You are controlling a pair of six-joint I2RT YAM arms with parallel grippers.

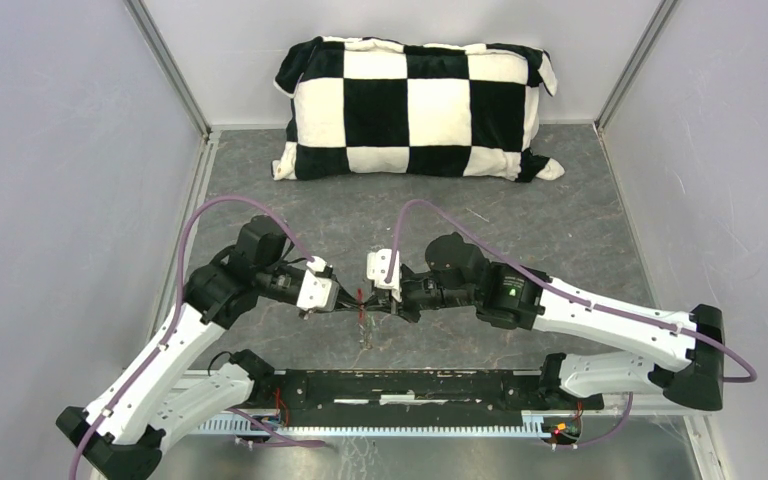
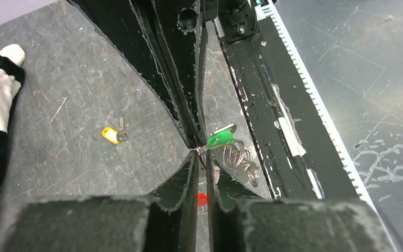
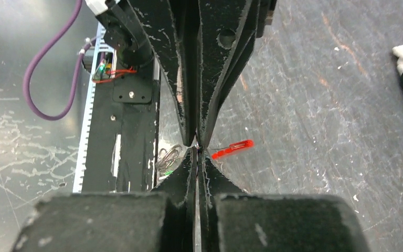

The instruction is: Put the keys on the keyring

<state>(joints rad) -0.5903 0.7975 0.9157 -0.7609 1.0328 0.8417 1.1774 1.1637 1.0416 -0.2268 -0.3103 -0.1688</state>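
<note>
The two hands meet tip to tip above the grey tabletop [image 1: 560, 220], on the near side of the black-and-white checked pillow [image 1: 415, 108] and well apart from it; the right hand [image 3: 197, 152] is closed tight, its fingers [image 3: 181, 178] pressed together with no gap showing, and a thin link of the keyring [image 2: 239, 157] runs straight into its tips, so it has the keyring pinched there; the left hand [image 2: 202, 157] is parted by only a narrow slit, through which its wrist view shows a spot of red, and whether its fingers [image 2: 181, 184] touch the keyring at all cannot be told; the keyring is clear of the tabletop at that meeting point, its silver loops on the side away from the pillow and its red tag [image 3: 233, 149] sticking out on the side toward the pillow; the green-headed key [image 2: 220, 139] is up against the loops, touching them, though whether it is threaded on cannot be told; the yellow-headed key [image 2: 111, 135] lies flat on the tabletop by itself, closer to the pillow than the hands are, yet apart from the pillow and from the keyring.
</note>
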